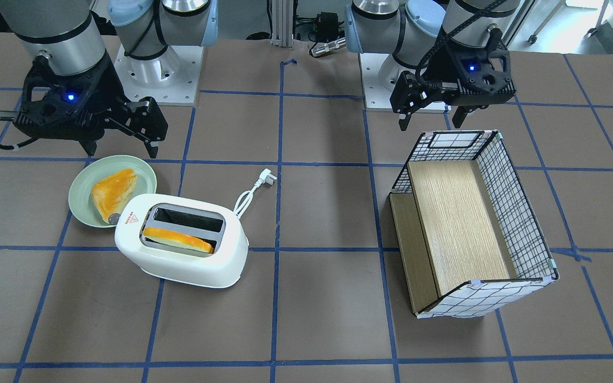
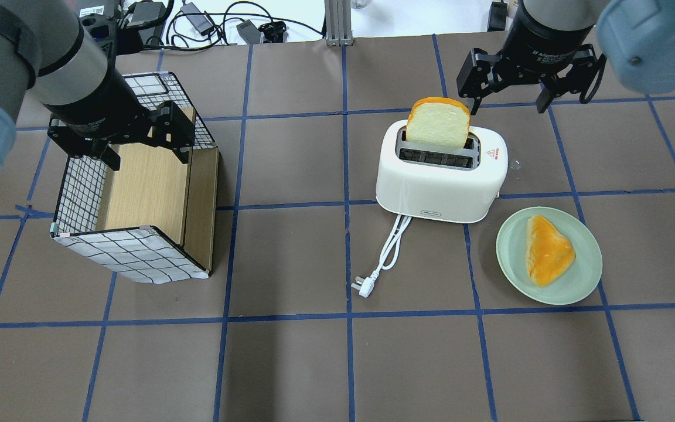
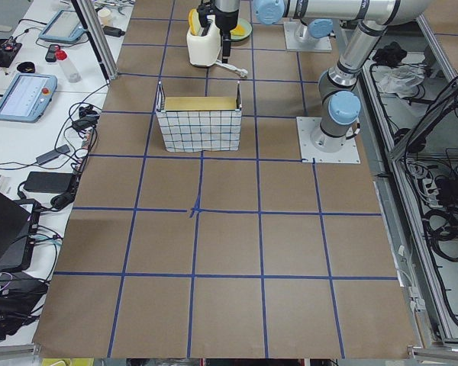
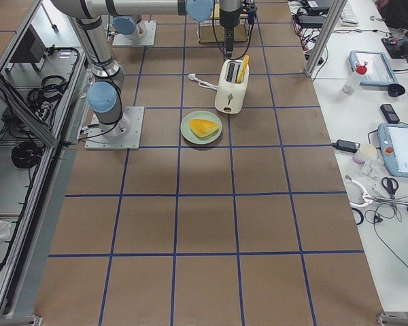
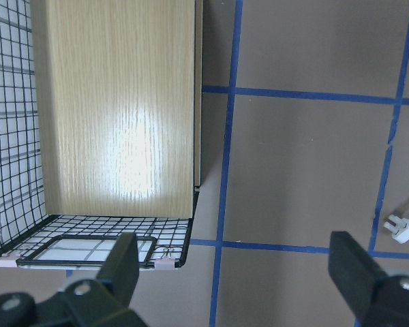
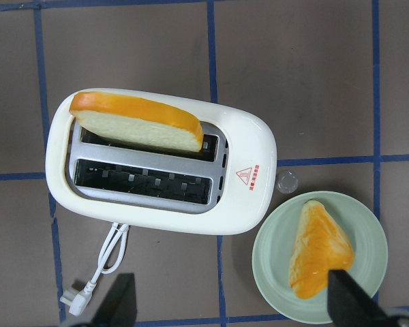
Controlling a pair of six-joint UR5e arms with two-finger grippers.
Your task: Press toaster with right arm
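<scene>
The white two-slot toaster (image 1: 181, 255) stands on the table, also in the overhead view (image 2: 437, 187) and the right wrist view (image 6: 242, 146). A bread slice (image 2: 437, 123) stands up out of one slot; the other slot is empty. The small round knob (image 6: 287, 182) is at the toaster's end by the red triangle. My right gripper (image 1: 122, 148) hangs open and empty high above the toaster and plate, touching neither; it also shows in the overhead view (image 2: 510, 106). My left gripper (image 1: 430, 122) is open and empty above the basket's edge.
A pale green plate (image 1: 80, 186) with an orange-crusted bread piece (image 1: 114, 191) lies beside the toaster's knob end. The white cord and plug (image 2: 364, 288) trail from the toaster toward the robot. A wire basket (image 2: 132, 255) with a wood floor lies under my left gripper.
</scene>
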